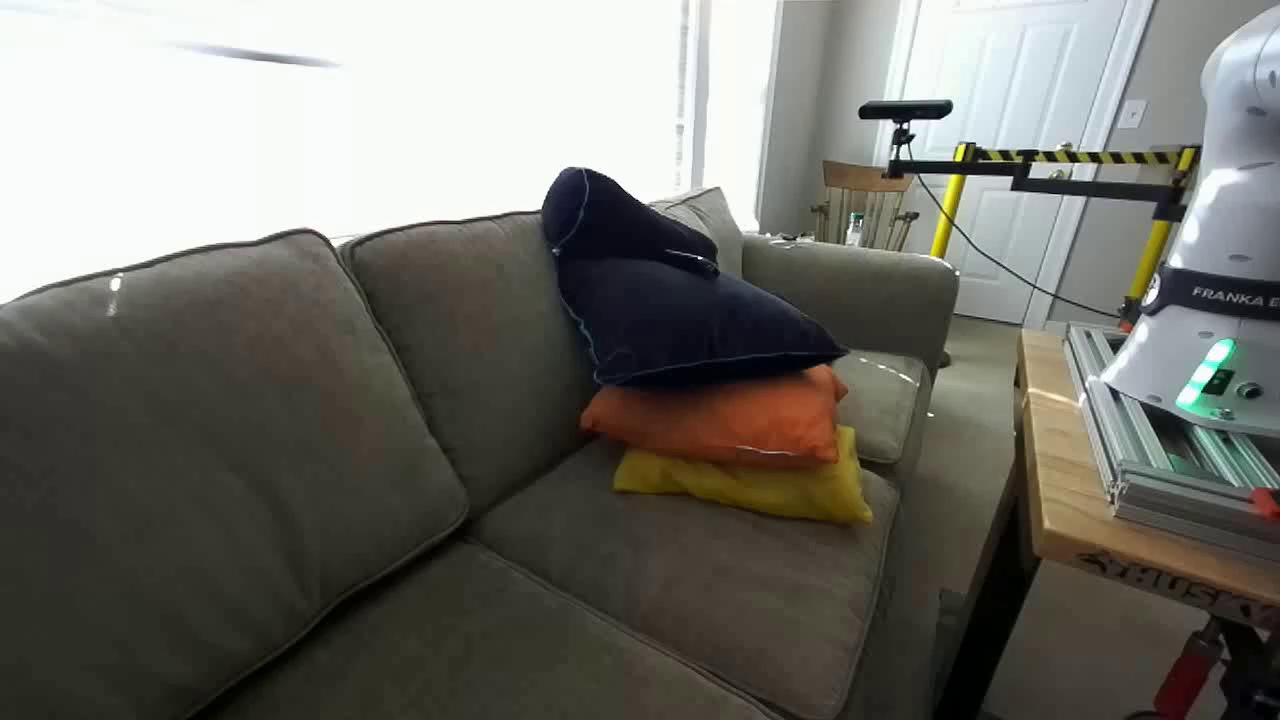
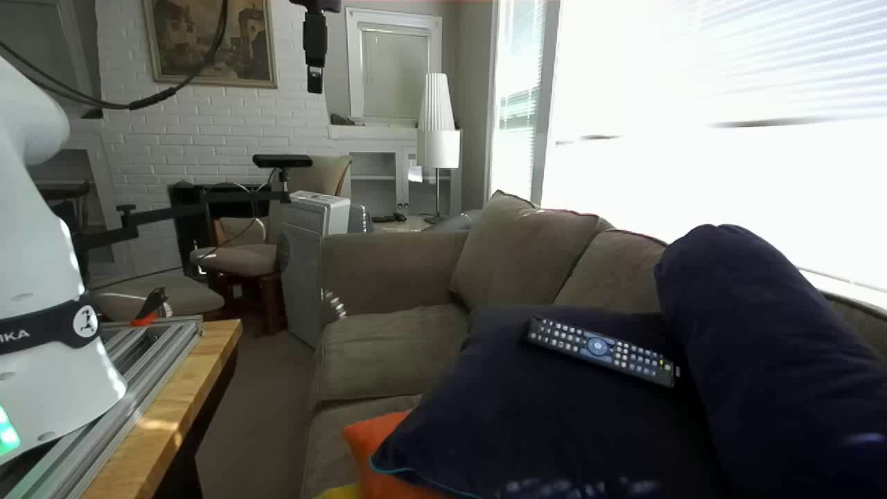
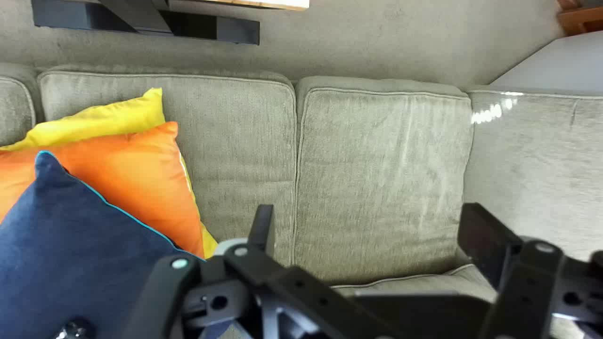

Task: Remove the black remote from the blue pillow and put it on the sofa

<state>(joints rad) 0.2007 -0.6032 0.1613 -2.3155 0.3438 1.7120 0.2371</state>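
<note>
The black remote lies flat on the blue pillow, beside its bulging end; it also shows edge-on in an exterior view. The remote is not clearly seen in the wrist view. The blue pillow sits on top of a pillow stack on the sofa. In the wrist view its corner is at the lower left. My gripper is open and empty, above the bare sofa seat to the right of the stack. Part of it hangs high in an exterior view.
Under the blue pillow lie an orange pillow and a yellow pillow. The sofa's back cushions and thick arm border the seat. A wooden bench carries the robot base. Cameras on stands stick out near it.
</note>
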